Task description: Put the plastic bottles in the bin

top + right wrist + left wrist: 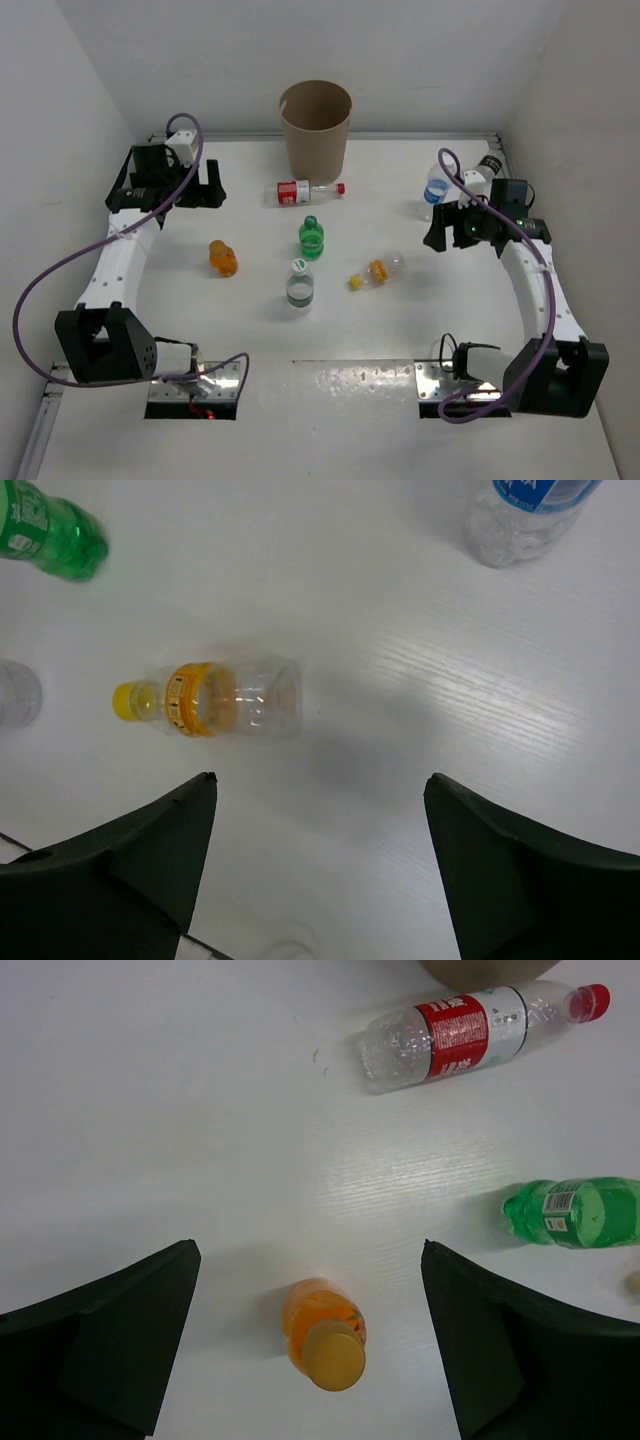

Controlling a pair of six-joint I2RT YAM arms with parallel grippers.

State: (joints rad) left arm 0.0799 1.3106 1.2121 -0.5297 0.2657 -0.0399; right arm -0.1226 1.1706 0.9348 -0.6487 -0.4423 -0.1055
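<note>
Bottles sit scattered on the counter [250, 330], and all seven that we see are outside the bin [315, 125]. Our left hand [310, 1265] is spread as wide as it goes and has hold of nothing. Through the gap between its jaws we see the orange bottle [322, 1338] on the counter beyond the hand, cap turned up toward us, touching neither jaw. Farther ahead of this hand and off to its right, the red-labelled bottle [470, 1035] lies on its side with its red cap pointing right. The foot of the bin is just beyond it. Past the hand's right jaw is the green bottle [575, 1212], apart from the other two.

Our right hand [320, 790] is open too, jaws well apart, and grips nothing. Just ahead of it, nearer its left jaw, the yellow-capped bottle [215, 700] lies on its side, clear with an orange band, cap pointing left. Ahead and to the right of this hand stands the blue-labelled bottle [520, 520]. Far ahead to its left is the green bottle again. At the left edge of its view we catch the white-capped bottle [299, 283], which stands upright between the green bottle and the near edge of the counter.
</note>
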